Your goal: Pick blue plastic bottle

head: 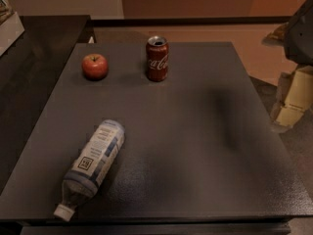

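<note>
The blue plastic bottle (94, 160) lies on its side at the front left of the dark table (195, 131). It is clear with a blue-and-white label bearing a small square code, and its white cap (63, 212) points toward the front edge. My gripper (289, 99) hangs at the right edge of the view, beyond the table's right side and far from the bottle. It holds nothing that I can see.
A red Coca-Cola can (157, 58) stands upright at the back middle of the table. A red apple (95, 66) sits to its left. A dark counter (34, 53) runs along the left side.
</note>
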`<move>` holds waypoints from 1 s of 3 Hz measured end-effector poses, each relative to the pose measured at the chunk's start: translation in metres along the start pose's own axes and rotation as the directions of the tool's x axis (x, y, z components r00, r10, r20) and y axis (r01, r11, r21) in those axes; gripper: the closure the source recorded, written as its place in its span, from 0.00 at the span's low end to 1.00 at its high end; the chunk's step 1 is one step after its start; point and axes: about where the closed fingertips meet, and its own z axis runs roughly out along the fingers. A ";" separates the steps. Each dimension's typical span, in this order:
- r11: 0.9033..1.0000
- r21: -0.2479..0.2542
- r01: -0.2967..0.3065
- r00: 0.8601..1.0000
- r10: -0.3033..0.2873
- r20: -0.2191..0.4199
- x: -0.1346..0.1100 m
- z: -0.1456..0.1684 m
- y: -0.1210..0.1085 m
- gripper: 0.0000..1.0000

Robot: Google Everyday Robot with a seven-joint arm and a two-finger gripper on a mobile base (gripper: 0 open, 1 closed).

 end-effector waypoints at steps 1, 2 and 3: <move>0.993 -0.035 0.110 0.992 -0.108 0.059 -0.031 0.004 0.010 0.00; 0.966 -0.045 0.255 0.962 -0.248 0.117 -0.073 0.011 0.023 0.00; 0.911 -0.042 0.409 0.901 -0.397 0.174 -0.121 0.019 0.040 0.00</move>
